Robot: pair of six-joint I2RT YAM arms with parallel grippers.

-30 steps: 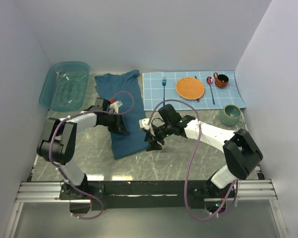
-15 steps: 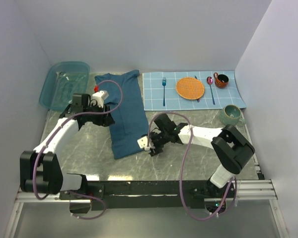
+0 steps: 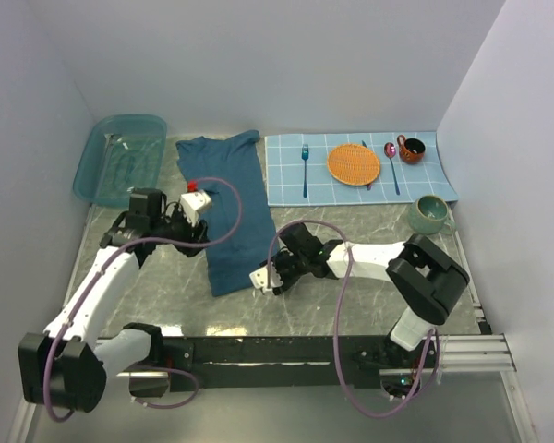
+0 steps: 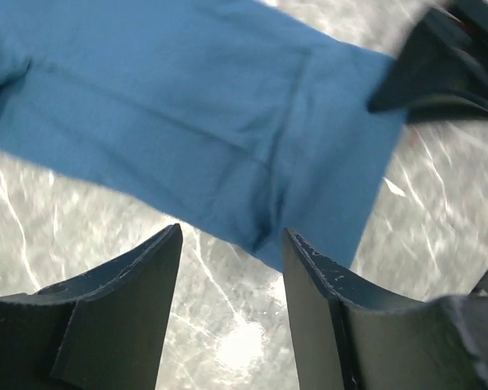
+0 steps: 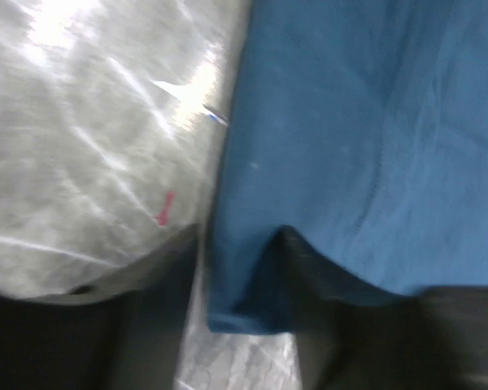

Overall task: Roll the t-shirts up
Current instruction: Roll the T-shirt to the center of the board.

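Right wrist view is blurred: t-shirt (image 5: 350, 146) hem sits between the right gripper (image 5: 240, 309) jaws, grip unclear. Only left wrist view shows left gripper (image 4: 232, 236) spread, empty.

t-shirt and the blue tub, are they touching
Apart. The top view shows a strip of bare table between the t-shirt and the tub.

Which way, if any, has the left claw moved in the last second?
Yes: the left claw moved left, to the t-shirt edge, nearer the blue tub.
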